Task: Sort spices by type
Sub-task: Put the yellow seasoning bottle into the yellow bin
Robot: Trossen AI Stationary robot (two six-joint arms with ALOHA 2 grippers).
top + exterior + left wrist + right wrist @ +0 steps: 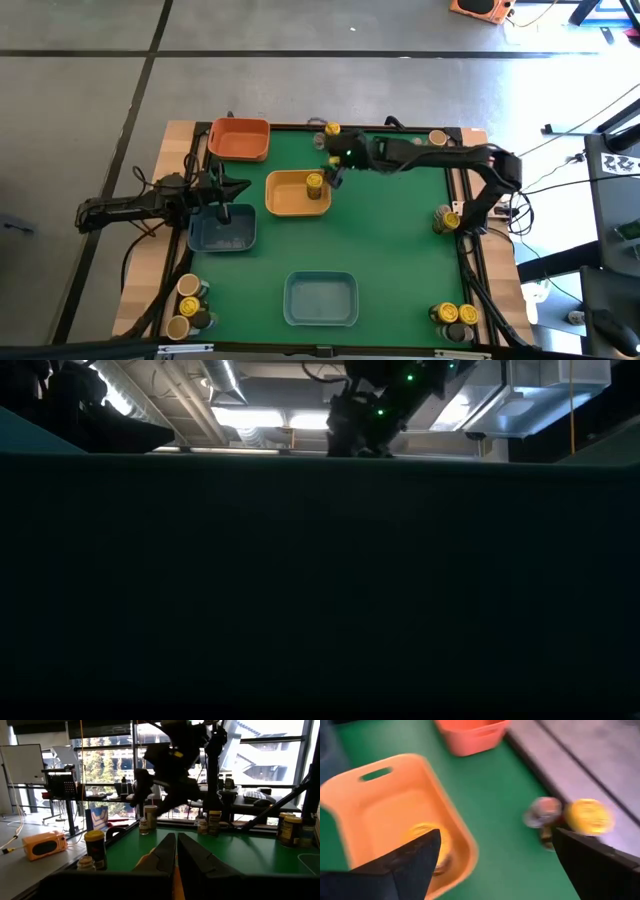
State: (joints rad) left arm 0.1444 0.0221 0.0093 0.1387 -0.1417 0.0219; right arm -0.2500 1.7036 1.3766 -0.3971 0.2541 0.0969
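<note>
- Right gripper (pixel 333 172): positioned just beyond the far right corner of the yellow tray (pixel 297 194); fingers (pixel 405 865) spread wide, holding nothing.
- Yellow-lidded jar (pixel 315 183): standing upright inside the yellow tray, near its right wall; visible in the right wrist view (pixel 427 840) between the spread fingers, partly hidden by one of them.
- Left gripper (pixel 222 211): over the near-left neighbour of the yellow tray, the dark blue tray (pixel 222 234); fingers (pixel 162 857) pressed together, pinching nothing.
- Orange tray (pixel 240 139): far-left of the yellow tray, on the green mat (pixel 390 250).
- Light blue tray (pixel 320 298): nearer the front edge than the yellow tray, well apart from it.
- Jar pair at far edge (pixel 328 133): beyond the yellow tray's right corner; one yellow lid, one pale; seen blurred in the right wrist view (pixel 590 816).
- Remaining jar clusters, relative to the yellow tray: far right corner (pixel 438 138), right edge (pixel 447 218), near right corner (pixel 455 320), near left corner (pixel 189 305).
</note>
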